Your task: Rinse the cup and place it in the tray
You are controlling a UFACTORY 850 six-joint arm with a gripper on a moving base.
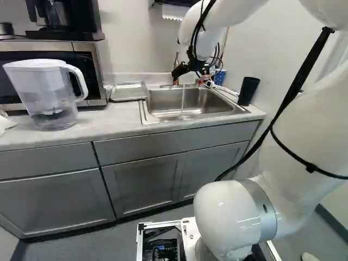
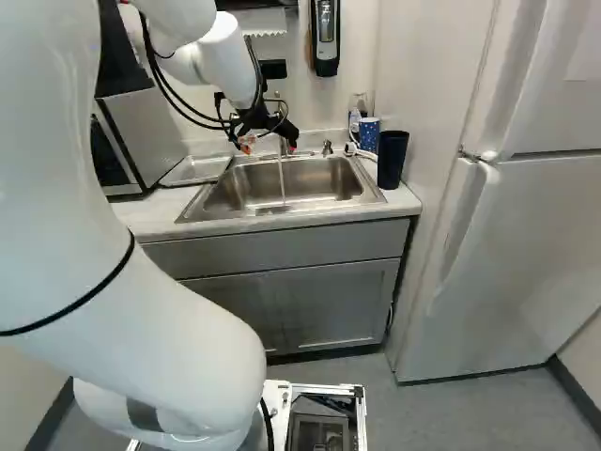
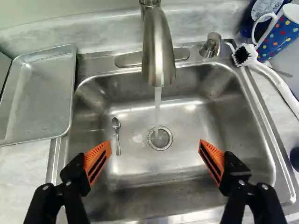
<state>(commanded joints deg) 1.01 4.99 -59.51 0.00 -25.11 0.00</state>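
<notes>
Empty jaws (image 3: 155, 151) stand wide above the sink (image 3: 182, 179); water (image 3: 158, 105) runs from the faucet (image 3: 159, 51), presumably for rinsing the polka-dot mug (image 3: 281, 35)

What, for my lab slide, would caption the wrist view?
Open gripper over the sink, faucet running, spoon inside, tray alongside.

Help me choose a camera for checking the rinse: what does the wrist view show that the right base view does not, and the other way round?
Only the wrist view: a small spoon lying in the sink, and the round drain beside it.

Only the right base view: the refrigerator, the cabinet doors below the counter and the wall dispenser.

Both: the open gripper over the sink, water running from the faucet, the metal tray and the blue spotted cup.
</notes>
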